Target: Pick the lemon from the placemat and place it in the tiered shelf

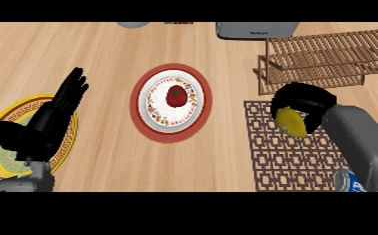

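Left robot hand point(63, 106): seen at the view's left over a yellow patterned plate point(65, 144), fingers straight and up, at rest, nothing held. Right robot hand point(303, 106): curled round the lemon point(292, 122), which is carried over the brown latticed placemat point(291, 161) at its far part; whether it is lifted clear cannot be told. Lemon: judged light, stiff, the rind smooth and somewhat slippery, not fragile; best gripped across its middle, as it is now. Its long axis is seen running near-to-far, one end towards the far side, partly hidden by the fingers. Tiered shelf point(325, 59): wooden slats, just beyond the placemat on the counter point(103, 54)
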You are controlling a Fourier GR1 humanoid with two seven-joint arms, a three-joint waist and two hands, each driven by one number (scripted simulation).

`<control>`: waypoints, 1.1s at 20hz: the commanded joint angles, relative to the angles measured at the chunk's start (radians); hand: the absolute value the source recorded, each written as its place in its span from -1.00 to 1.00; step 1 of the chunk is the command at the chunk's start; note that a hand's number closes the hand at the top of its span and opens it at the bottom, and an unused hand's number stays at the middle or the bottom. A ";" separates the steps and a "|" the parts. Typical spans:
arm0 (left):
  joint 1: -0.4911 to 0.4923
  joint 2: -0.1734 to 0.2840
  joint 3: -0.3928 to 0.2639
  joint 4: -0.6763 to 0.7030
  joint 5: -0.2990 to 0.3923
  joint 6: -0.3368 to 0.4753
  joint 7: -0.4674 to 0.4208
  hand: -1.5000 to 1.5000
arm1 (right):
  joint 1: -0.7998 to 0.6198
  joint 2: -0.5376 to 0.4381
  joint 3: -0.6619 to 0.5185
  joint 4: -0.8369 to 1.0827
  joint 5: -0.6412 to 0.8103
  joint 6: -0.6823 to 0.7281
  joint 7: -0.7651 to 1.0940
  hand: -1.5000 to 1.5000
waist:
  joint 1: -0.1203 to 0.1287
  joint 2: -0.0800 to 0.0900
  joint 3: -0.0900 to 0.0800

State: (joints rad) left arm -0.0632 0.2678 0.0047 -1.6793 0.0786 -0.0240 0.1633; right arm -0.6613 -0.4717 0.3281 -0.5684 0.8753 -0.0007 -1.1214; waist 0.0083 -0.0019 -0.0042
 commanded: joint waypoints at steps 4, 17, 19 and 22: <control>0.061 -0.004 0.029 0.013 -0.011 0.031 -0.003 0.00 | 0.111 0.110 -0.208 -0.018 -0.199 -0.009 0.369 1.00 | -0.101 -0.033 -0.002; 0.099 0.002 0.058 -0.004 -0.008 0.047 0.010 0.00 | 0.103 0.279 -0.324 -0.377 -0.231 -0.370 0.915 1.00 | -0.144 -0.063 -0.008; 0.103 0.021 0.068 -0.016 -0.002 0.032 0.009 0.00 | 0.075 0.289 -0.312 -0.453 -0.207 -0.370 1.019 1.00 | -0.130 -0.063 -0.007; 0.075 0.024 0.072 -0.004 -0.004 0.033 0.005 0.00 | 0.059 0.292 -0.289 -0.584 -0.168 -0.345 1.170 1.00 | -0.138 -0.055 -0.006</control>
State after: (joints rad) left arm 0.0275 0.2847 0.0715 -1.6885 0.0748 0.0129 0.1721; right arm -0.5728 -0.1992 0.0229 -1.0101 0.6754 -0.3472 -0.1193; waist -0.1296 -0.0602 -0.0101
